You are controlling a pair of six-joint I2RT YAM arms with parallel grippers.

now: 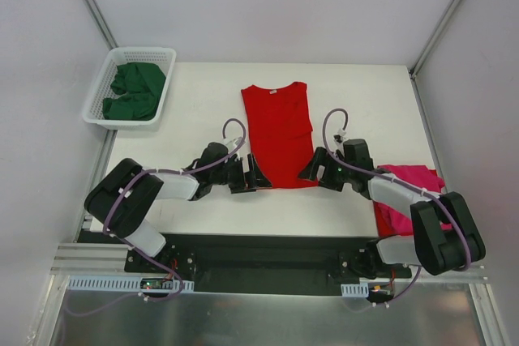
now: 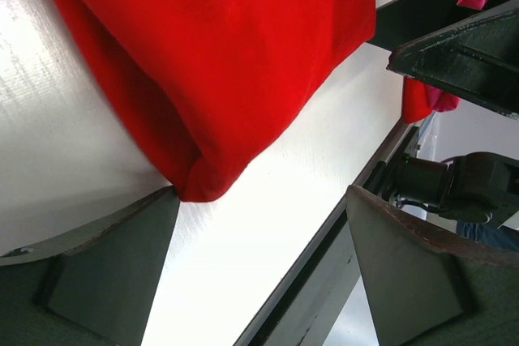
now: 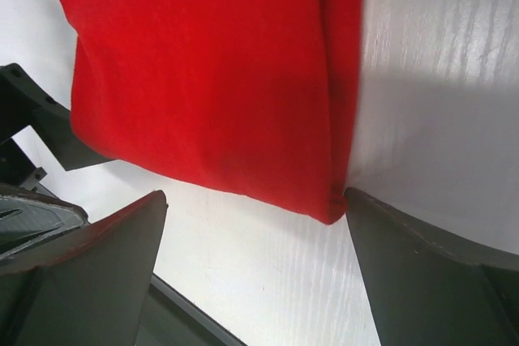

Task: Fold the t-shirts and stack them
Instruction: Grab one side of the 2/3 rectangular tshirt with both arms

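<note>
The red shirt [image 1: 277,131] lay flat in the middle of the table [image 1: 203,111], sides folded in, collar far, hem toward the arm bases. The left gripper [image 1: 253,177] and right gripper [image 1: 312,169] sat at the two hem corners, both spread wide and holding nothing. Each had one fingertip [image 2: 138,249] against its corner. I judged three hazards. A finger riding over the cloth would push and bunch the hem. A pinch on the top layer alone would let the folded side fall open. Unequal bites would skew the fold. The right arm also crossed the pink shirt [image 1: 409,188] and could drag it.
</note>
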